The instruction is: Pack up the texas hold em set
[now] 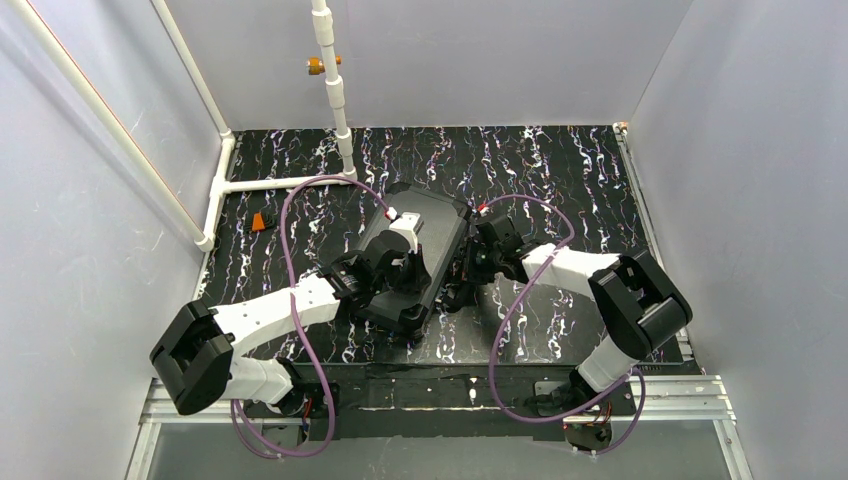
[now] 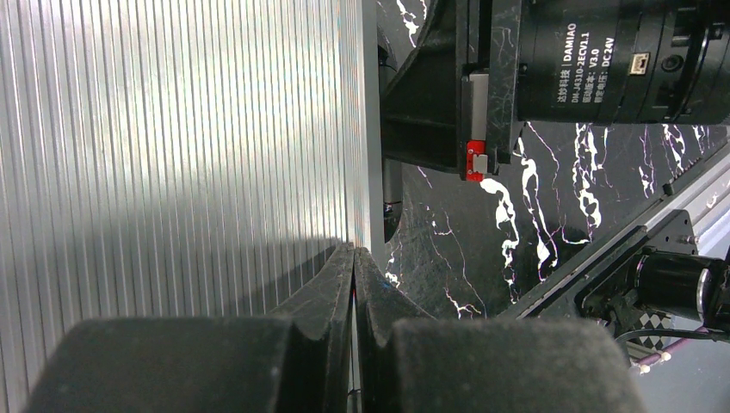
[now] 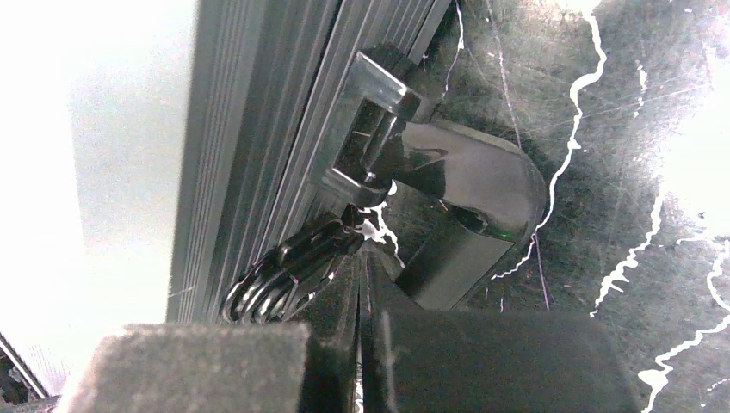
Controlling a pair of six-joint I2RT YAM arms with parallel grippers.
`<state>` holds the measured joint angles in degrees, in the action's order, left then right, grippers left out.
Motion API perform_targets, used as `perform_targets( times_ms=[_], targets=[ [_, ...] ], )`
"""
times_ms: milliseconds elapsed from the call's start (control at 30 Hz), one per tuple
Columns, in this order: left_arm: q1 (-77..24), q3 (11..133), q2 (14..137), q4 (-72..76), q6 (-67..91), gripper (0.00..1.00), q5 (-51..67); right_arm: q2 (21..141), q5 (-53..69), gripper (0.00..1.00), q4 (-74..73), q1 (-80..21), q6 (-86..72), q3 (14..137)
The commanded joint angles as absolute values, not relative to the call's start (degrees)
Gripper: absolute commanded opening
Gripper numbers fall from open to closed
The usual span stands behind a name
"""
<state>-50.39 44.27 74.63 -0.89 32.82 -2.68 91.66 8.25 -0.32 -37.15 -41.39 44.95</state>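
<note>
The black case [image 1: 440, 222] of the texas hold em set lies closed and slanted in the middle of the mat. In the left wrist view its ribbed lid [image 2: 172, 155] fills the left half. My left gripper [image 1: 424, 280] [image 2: 355, 253] is shut and empty, its tips at the lid's edge. My right gripper [image 1: 463, 283] [image 3: 363, 251] is shut with nothing in it. It sits at the case's ribbed side [image 3: 250, 129], just below the black handle [image 3: 469, 185] and a chrome latch [image 3: 372, 129]. Cards, chips and dice are out of view.
A small orange-red piece [image 1: 262, 221] lies on the marbled mat [image 1: 560, 170] at the far left. White pipes [image 1: 335, 90] run along the back and left wall. The right arm's motor housing [image 2: 603, 60] hangs close ahead of my left gripper. A metal rail [image 1: 660, 395] borders the near edge.
</note>
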Motion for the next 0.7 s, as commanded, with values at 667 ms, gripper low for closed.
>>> perform_targets(
  times_ms=[667],
  targets=[
    [-52.1,45.1,72.8,-21.6,30.9,0.02,-2.5,83.5,0.2,0.01,-11.4,-38.0,-36.1,51.3]
  ],
)
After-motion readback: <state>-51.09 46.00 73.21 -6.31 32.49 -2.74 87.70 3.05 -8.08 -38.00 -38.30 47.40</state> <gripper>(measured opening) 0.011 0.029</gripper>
